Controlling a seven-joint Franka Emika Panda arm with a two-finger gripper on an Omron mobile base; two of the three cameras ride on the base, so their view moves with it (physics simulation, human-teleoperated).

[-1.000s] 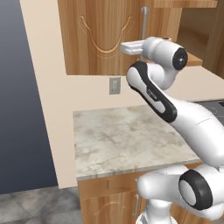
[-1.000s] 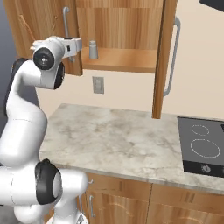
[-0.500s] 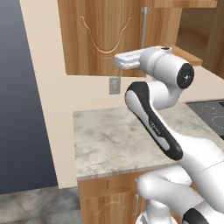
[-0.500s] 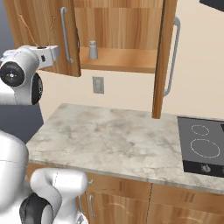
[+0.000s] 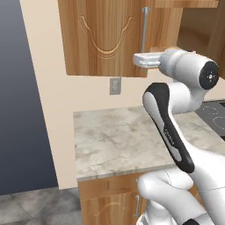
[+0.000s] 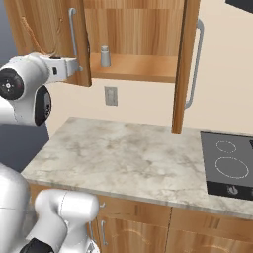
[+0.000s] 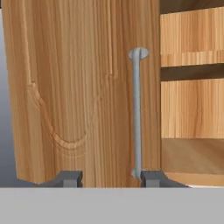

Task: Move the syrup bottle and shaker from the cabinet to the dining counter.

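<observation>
A marble worktop [image 6: 133, 158] carries a black cooktop [image 6: 230, 165] below a wall outlet [image 6: 111, 96].

The cabinet [image 6: 133, 29] is warm brown wood with a carved arch motif and a silver bar handle [image 7: 136, 113]. On its shelf, the shaker [image 6: 105, 56] is grey metallic.

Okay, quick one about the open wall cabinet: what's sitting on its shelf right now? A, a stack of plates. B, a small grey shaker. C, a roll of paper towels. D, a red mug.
B: a small grey shaker with a narrower cap stands upright near the left end of the cabinet shelf, between the two open doors, in the right base view.
</observation>
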